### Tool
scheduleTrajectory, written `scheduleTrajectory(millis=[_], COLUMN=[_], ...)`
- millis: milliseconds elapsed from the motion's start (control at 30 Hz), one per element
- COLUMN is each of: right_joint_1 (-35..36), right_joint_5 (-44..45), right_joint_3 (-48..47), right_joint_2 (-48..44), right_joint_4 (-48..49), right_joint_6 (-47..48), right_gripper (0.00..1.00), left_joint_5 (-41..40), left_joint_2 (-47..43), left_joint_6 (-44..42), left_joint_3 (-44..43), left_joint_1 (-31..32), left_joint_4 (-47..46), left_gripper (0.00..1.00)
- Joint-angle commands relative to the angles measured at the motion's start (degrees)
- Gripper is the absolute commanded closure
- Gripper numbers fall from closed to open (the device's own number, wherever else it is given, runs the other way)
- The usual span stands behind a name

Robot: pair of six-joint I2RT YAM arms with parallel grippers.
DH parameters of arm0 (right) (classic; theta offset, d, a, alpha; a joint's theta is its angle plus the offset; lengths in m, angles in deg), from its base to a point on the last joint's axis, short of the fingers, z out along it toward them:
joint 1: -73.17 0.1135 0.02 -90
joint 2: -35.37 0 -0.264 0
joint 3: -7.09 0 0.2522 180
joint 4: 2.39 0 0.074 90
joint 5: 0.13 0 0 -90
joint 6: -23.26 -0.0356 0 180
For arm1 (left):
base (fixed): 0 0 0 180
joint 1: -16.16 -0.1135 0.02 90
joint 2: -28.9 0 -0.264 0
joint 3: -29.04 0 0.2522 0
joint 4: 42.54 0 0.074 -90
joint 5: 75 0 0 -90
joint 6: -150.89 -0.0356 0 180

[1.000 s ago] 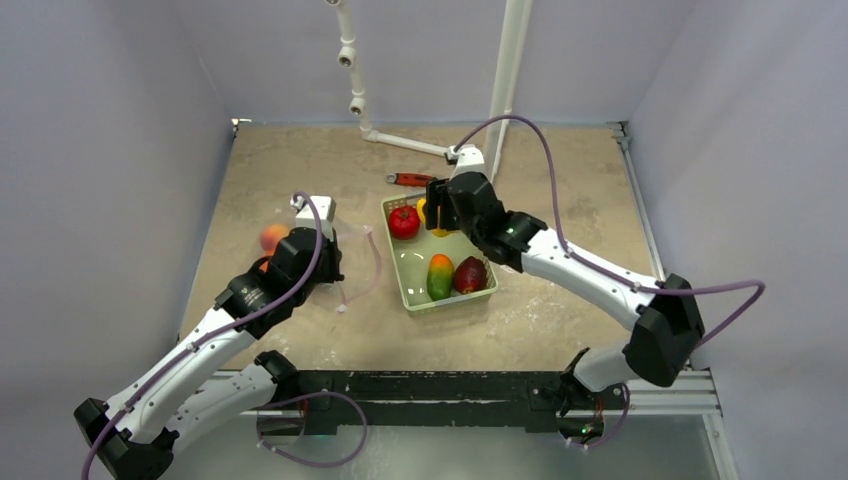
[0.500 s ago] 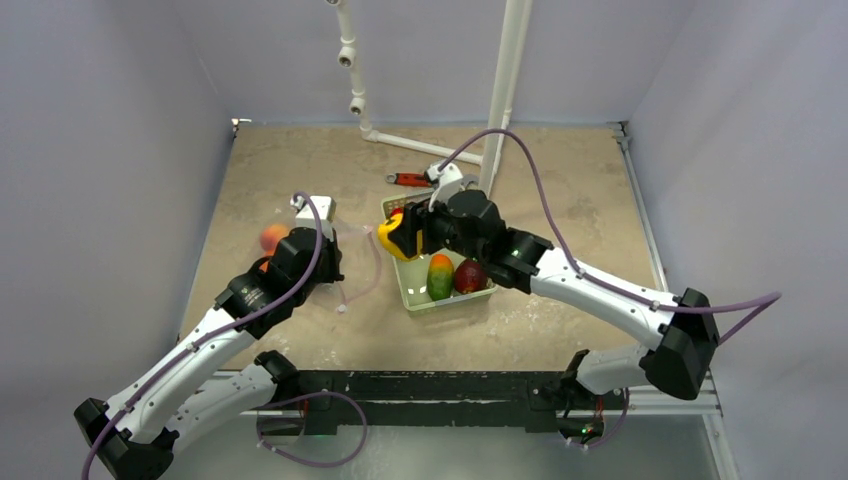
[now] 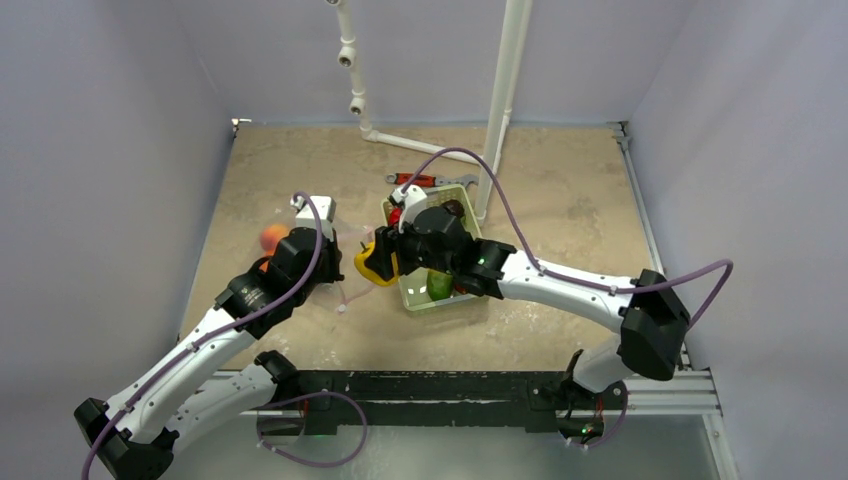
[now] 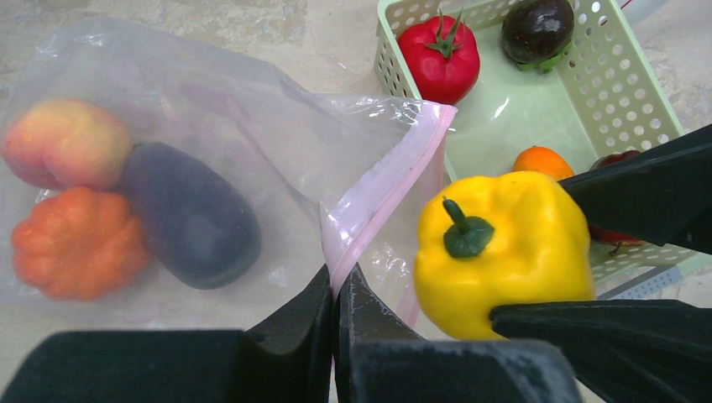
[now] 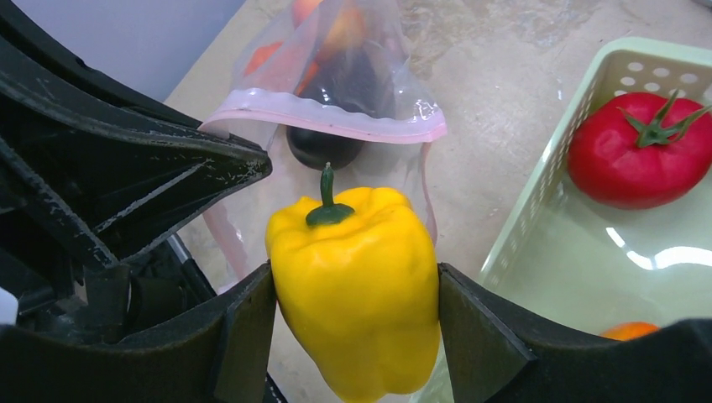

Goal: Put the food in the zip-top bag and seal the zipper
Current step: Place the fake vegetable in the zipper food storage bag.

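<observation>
My right gripper (image 5: 357, 336) clamps the yellow pepper (image 5: 353, 252); my left gripper (image 4: 336, 290) pinches the zipper (image 4: 386, 180), the zip-top bag (image 4: 168, 101) barely agape. The pepper may snag that lip and tumble outside.

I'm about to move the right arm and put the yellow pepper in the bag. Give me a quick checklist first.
1. Hold of the right gripper on the yellow pepper: ok, a finger on each side.
2. Hold of the left gripper on the zipper: ok, shut on the pink strip.
3. Mouth of the zip-top bag wide enough for the pepper: cannot tell; one lip is lifted.
4. Pepper lined up: ok, its stem end faces the mouth, just outside it.
5. Room inside: ok, the peach, orange squash and eggplant lie toward the closed end.
</observation>
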Motion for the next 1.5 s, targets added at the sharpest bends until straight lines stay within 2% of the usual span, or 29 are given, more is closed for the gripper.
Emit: scheduleTrajectory(millis=[0,367,567,633,867,967,1133,1467], right_joint_1=[0.69,1.36,1.79,1.85,1.86,1.86,1.86,1.86], right_joint_5=[-1.27,0.21,2.41,3.53,5.02,5.13,6.15,7.38], right_joint_3=[-2.65,-6.62,-8.96,-9.58,-11.93,-11.98,-10.41,-3.19], right_joint_2=[1.26,9.31,12.41,13.38,15.94,15.72,13.50,6.60], right_joint_4=[5.71,9.58,10.72,10.64,10.08,10.11,9.68,8.67], right_joint_6=[-1.47,-3.06,-3.87,-4.46,-5.84,-6.11,-6.55,-8.96], right_gripper=[0.56,0.56,0.52,0.46,0.12,0.06,0.05,0.09], left_joint_5=[-0.31,-0.13,0.04,0.04,0.04,0.03,-0.13,-0.40], left_joint_2=[0.20,0.35,0.32,0.23,-0.03,0.07,0.12,0.39], left_joint_6=[0.00,0.00,-0.01,-0.04,0.02,0.01,0.02,0.05], left_joint_3=[-0.06,-0.07,-0.03,-0.03,0.00,0.05,0.02,-0.04], left_joint_1=[-0.17,-0.17,-0.16,-0.24,-0.23,-0.23,-0.17,-0.24], left_joint_4=[-2.30,-2.25,-2.30,-2.25,-2.31,-2.28,-2.18,-2.19], left_gripper=[1.00,1.00,1.00,1.00,1.00,1.00,1.00,1.00])
